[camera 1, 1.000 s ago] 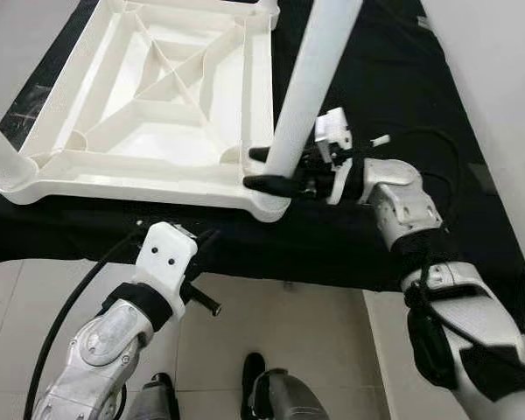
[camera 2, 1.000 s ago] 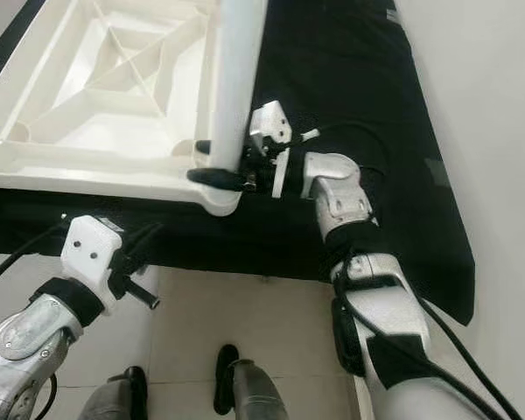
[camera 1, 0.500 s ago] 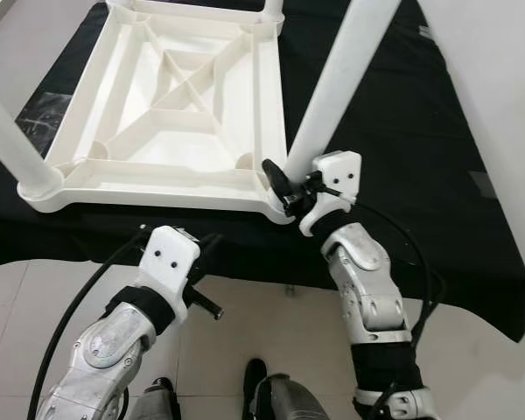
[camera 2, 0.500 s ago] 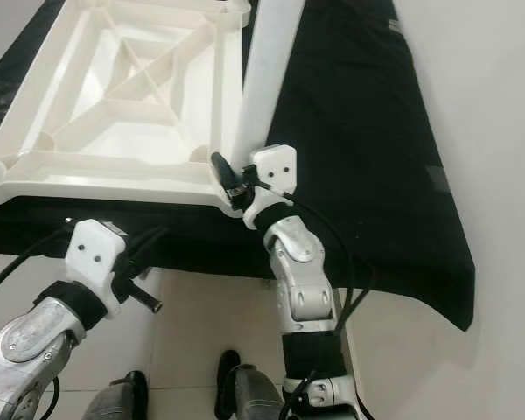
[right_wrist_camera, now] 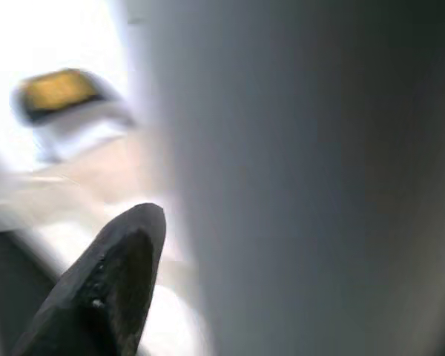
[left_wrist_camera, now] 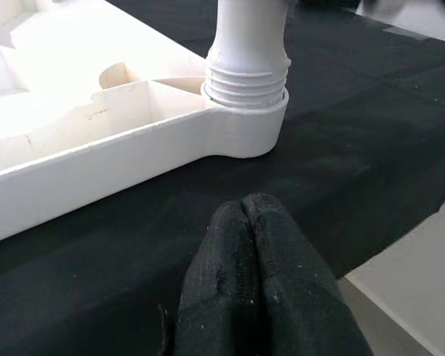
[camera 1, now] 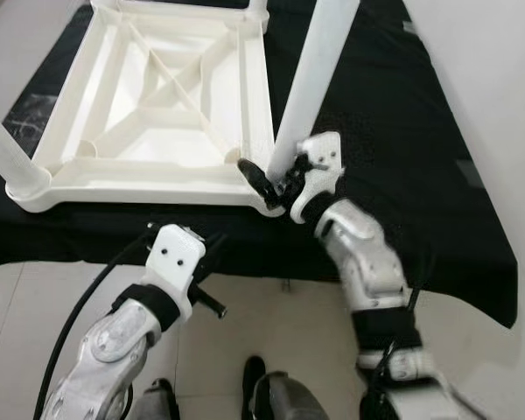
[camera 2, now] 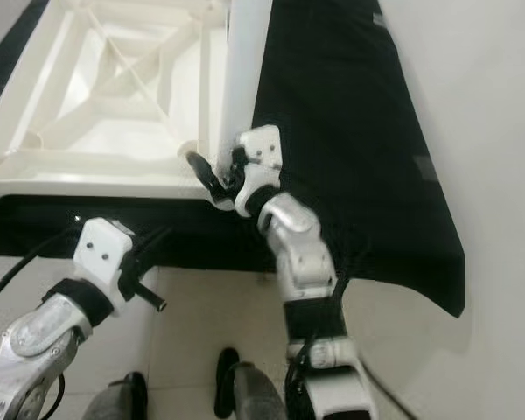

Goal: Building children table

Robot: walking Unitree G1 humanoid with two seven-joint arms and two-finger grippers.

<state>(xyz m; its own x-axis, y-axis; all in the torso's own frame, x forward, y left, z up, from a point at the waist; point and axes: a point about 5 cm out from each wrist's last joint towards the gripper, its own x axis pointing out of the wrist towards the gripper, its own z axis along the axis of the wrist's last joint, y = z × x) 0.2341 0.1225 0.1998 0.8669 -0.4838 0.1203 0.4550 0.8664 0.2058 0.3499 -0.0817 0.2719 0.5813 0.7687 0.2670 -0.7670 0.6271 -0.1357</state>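
The white table top [camera 1: 157,96] lies upside down on a black cloth. A white table leg [camera 1: 311,79] rises from its near right corner socket [left_wrist_camera: 246,122], where its threads show. My right gripper [camera 1: 274,179] is at the base of this leg and is open around it; one black finger [right_wrist_camera: 107,285] shows standing clear of the leg. My left gripper [left_wrist_camera: 251,222] is shut and holds nothing. It hovers at the cloth's front edge, a short way before that corner [camera 1: 201,255]. A second leg [camera 1: 4,153] stands in the near left corner.
The black cloth [camera 1: 402,175] covers a low surface whose front edge runs across the view. Pale floor tiles [camera 1: 271,324] lie in front, with my feet [camera 1: 262,389] at the bottom. A white wall [camera 1: 499,105] stands close on the right.
My right wrist has turned around the base of the leg and its forearm has swung in under the corner. The left arm has stayed put. The camera has shifted slightly.
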